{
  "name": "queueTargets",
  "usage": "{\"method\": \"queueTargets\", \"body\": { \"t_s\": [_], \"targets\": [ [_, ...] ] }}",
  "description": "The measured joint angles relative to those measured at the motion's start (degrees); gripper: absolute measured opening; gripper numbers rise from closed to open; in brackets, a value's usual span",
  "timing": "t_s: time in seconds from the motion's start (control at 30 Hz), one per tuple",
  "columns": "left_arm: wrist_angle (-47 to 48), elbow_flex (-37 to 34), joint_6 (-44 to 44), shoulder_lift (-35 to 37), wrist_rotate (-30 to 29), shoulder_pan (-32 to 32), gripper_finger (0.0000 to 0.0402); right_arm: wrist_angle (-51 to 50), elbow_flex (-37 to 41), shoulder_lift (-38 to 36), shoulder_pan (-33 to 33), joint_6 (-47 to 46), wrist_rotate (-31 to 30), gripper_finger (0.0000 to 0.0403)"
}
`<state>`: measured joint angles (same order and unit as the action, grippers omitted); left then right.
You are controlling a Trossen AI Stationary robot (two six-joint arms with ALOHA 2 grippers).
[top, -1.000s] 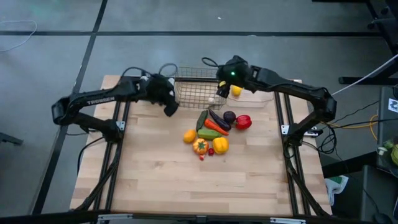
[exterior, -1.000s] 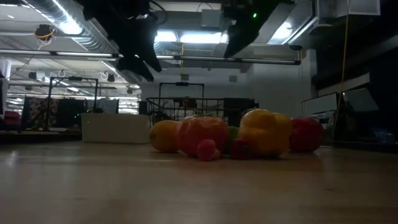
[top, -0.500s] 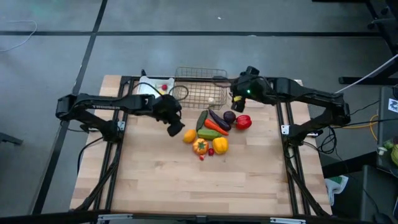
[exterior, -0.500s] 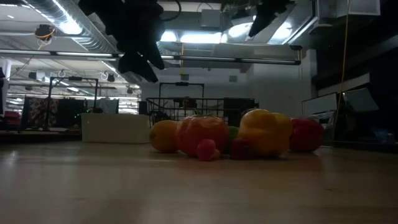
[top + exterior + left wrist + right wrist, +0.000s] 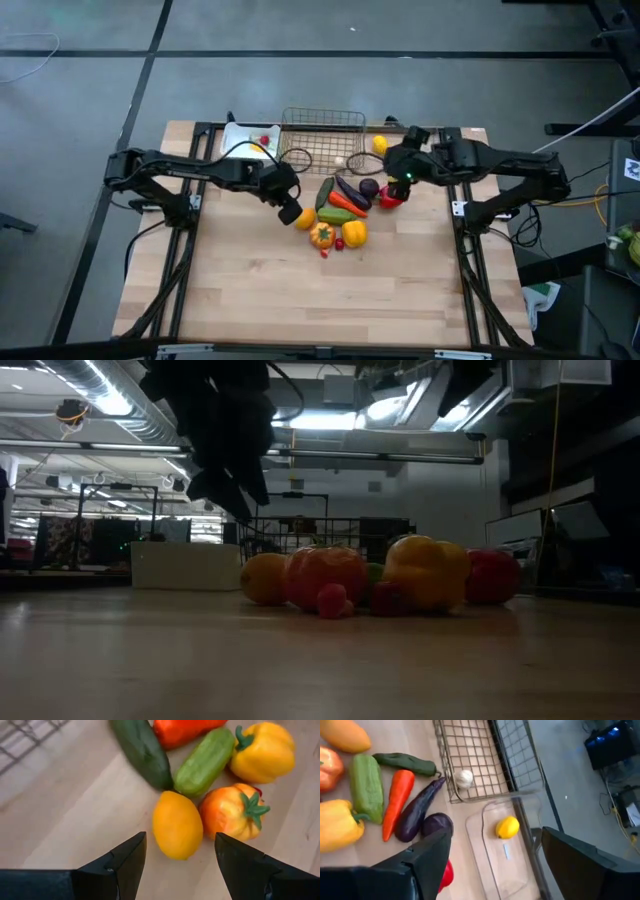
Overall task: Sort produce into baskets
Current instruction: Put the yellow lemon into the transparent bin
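The produce lies in one tight heap near the middle of the table (image 5: 250, 290), a little toward its far side: a smooth oval mango (image 5: 177, 824) at the left edge of the heap, touching an orange-red tomato (image 5: 231, 816) with a green star stem, then a glossy yellow pepper (image 5: 262, 751), a light green cucumber (image 5: 204, 761), a darker green cucumber (image 5: 142, 751), a carrot (image 5: 397, 801), a long dark eggplant (image 5: 416, 811), a round purple onion (image 5: 437, 824) and a red pepper (image 5: 392, 196) at the right edge. Small red pieces (image 5: 333, 600) lie at the near edge of the heap. The left gripper (image 5: 176, 856) hangs above the table just left of the mango, its two dark fingers spread wide with nothing between them. The right gripper (image 5: 404, 183) hovers over the red pepper and the onion, also with the fingers apart and holding nothing. Along the far edge stand three containers in a row: a white tray (image 5: 236, 138) at the left with a small red piece inside, a wire basket (image 5: 470, 755) in the middle with one small pale round thing (image 5: 464, 778) on its grid floor, and a clear bin (image 5: 490, 850) at the right holding a lemon (image 5: 507, 827). The table is pale wood with visible boards, and its near half is free. Around it is a grey floor; behind it, in the low view, a large dim hall with ceiling lamps and pipes.
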<state>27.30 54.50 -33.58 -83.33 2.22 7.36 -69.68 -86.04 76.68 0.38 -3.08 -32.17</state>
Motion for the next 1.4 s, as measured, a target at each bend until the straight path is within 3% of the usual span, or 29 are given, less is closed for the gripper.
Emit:
{"method": "queueTargets", "body": {
  "t_s": [0.27, 0.53, 1.07, 1.4],
  "targets": [
    [-2.6, 0.0, -1.4, -4.8, 0.1, -1.4, 0.023, 1.0, 8.8, -6.4, 4.4, -9.4, -3.1, 0.0308],
    [-4.5, 0.0, 0.8, -7.6, 0.1, -2.2, 0.023, 2.5, 14.9, -7.2, 5.4, -13.4, -2.8, 0.0308],
    [-4.4, 0.0, 2.3, -7.7, -0.3, -2.1, 0.0231, 4.1, 15.8, -7.0, 5.2, -13.3, -2.8, 0.0308],
    [-4.4, 0.0, 0.6, -7.6, 0.5, -2.1, 0.0284, 4.2, 15.8, -7.0, 5.2, -13.3, -2.8, 0.0308]
  ]
}}
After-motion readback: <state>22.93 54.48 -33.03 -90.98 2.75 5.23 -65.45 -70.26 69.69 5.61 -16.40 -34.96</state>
